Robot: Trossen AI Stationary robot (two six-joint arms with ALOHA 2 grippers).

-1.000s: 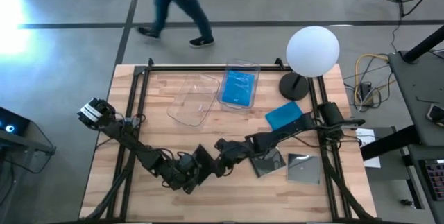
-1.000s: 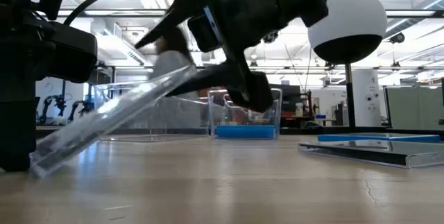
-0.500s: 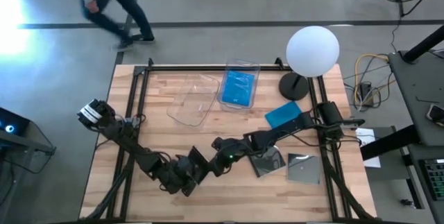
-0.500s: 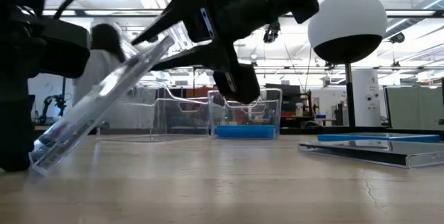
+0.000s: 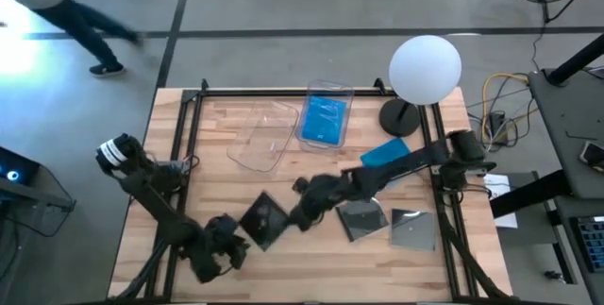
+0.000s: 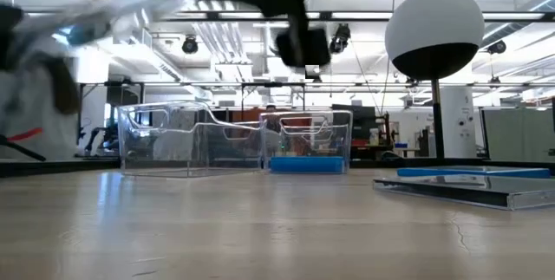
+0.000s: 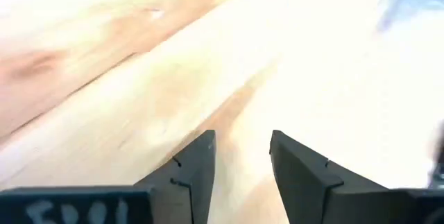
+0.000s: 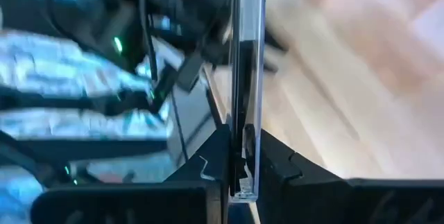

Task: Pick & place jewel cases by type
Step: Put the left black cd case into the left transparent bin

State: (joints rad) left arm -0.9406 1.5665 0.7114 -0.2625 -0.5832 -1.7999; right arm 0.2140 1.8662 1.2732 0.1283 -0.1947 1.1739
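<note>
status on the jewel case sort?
Done: one blue case sits in the right clear bin; the left bin looks empty. In hand: the right end effector grips a dark case. Left: a blue case and two dark cases on the table.

Our right gripper [image 5: 283, 218] now carries the dark jewel case [image 5: 263, 220] lifted clear of the tabletop [image 5: 311, 267], our left gripper [image 5: 219, 248] released and pulled back toward the front-left, the person [image 5: 66, 3] walked farther left.
</note>
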